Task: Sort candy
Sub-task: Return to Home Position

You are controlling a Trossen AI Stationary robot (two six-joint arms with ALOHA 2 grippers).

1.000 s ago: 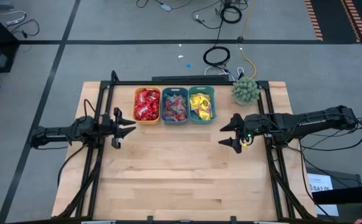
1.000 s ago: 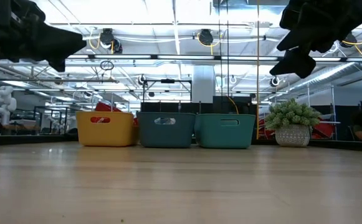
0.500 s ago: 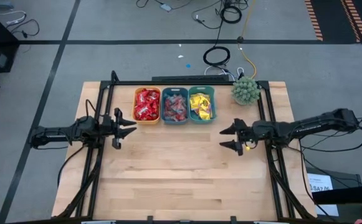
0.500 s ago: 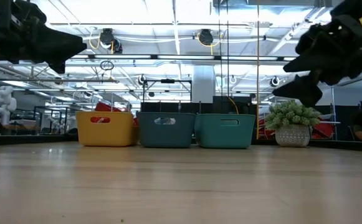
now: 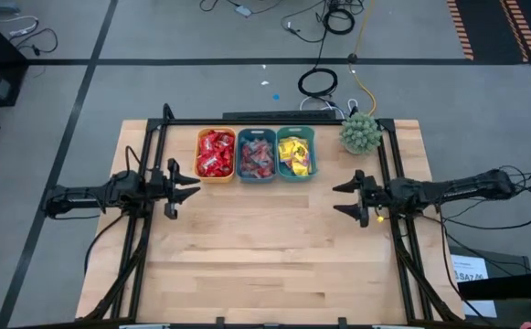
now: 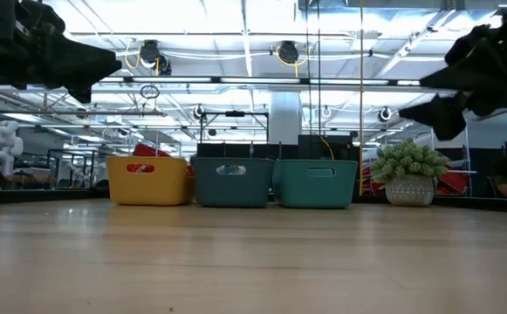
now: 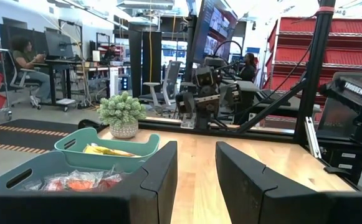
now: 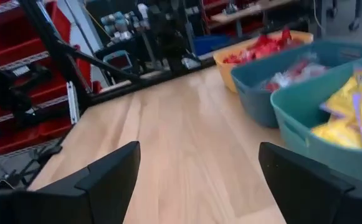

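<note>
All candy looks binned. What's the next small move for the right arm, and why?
Probably ease the right gripper, open and empty, a little back toward its own side, to mirror the left gripper parked at the left side. The candy lies in the three bins and the table shows no loose piece, so nothing calls for another pick.

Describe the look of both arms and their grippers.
Both arms are black, slim and jointed. The left gripper and right gripper each carry two dark wedge-shaped fingers. A yellow spot shows by the right wrist; black cables loop from that arm.
</note>
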